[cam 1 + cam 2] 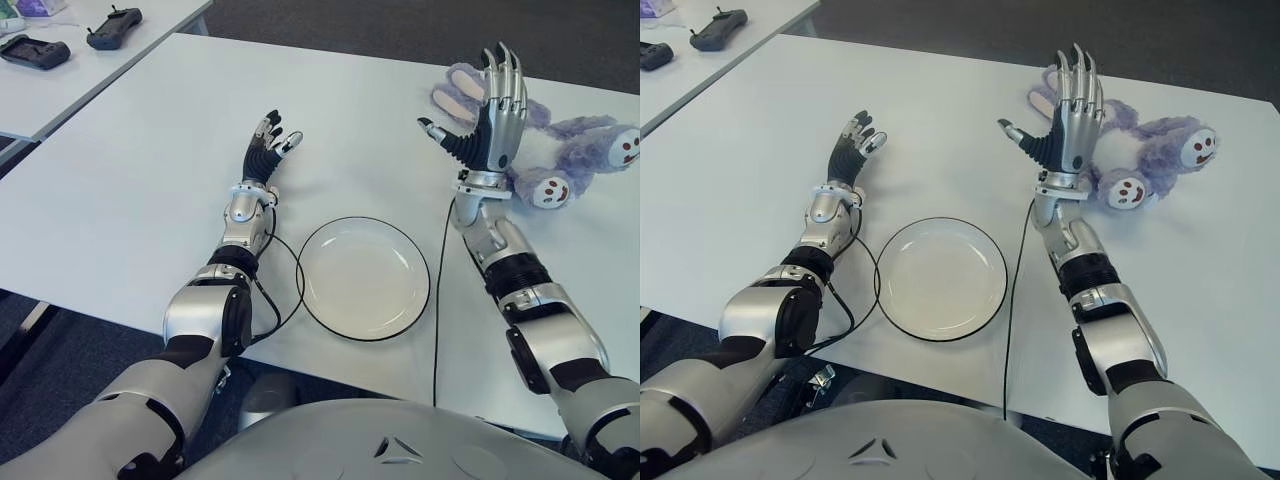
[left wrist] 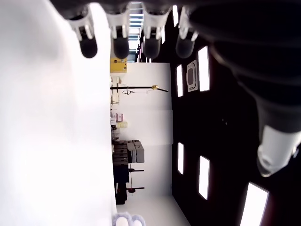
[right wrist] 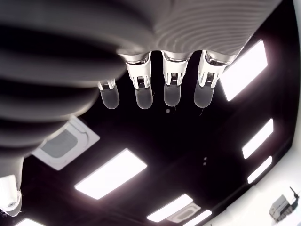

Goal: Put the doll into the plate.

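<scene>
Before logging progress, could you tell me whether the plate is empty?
Empty: the plate shows only bare white; the doll lies on the table beyond the open right hand.

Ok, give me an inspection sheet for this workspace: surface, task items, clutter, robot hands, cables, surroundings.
Surface: white table, bare around the plate.
Job's things: purple plush doll with white feet lies at the far right, not grasped; round white plate with dark rim sits empty near the front edge, between the arms.
Clutter: nothing seen on this table.
Robot hands: right robot hand raised, fingers spread, in front of the doll; left robot hand open, shows left of the plate.
Cables: thin black cable loops beside the plate; another black cable runs along the right arm.
Surroundings: second white table at far left with black handheld controllers.
</scene>
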